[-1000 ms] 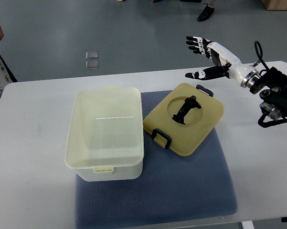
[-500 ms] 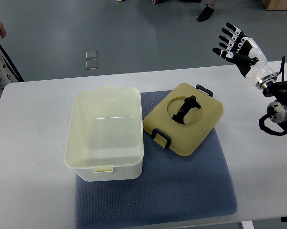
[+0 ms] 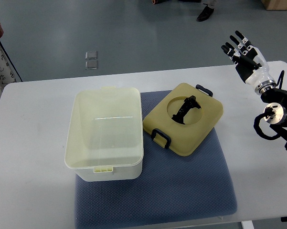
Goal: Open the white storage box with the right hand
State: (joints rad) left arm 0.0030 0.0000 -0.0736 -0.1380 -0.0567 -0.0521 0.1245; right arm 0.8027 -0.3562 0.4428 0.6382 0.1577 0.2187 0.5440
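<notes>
Above the table's far right corner, the right hand point(image 3: 245, 52) hovers empty, fingers spread, well apart from the lid point(image 3: 184, 118).

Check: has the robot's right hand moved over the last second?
Yes. The right hand swung right and up, away from the yellowish lid, past the white table's far edge.

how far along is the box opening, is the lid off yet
Looks done. The white storage box stands open on the grey mat, and its lid lies on the mat to its right, one edge against the box. Nothing is in hand: the right hand is raised at the table's far right corner, fingers spread and empty. No step appears left.
</notes>
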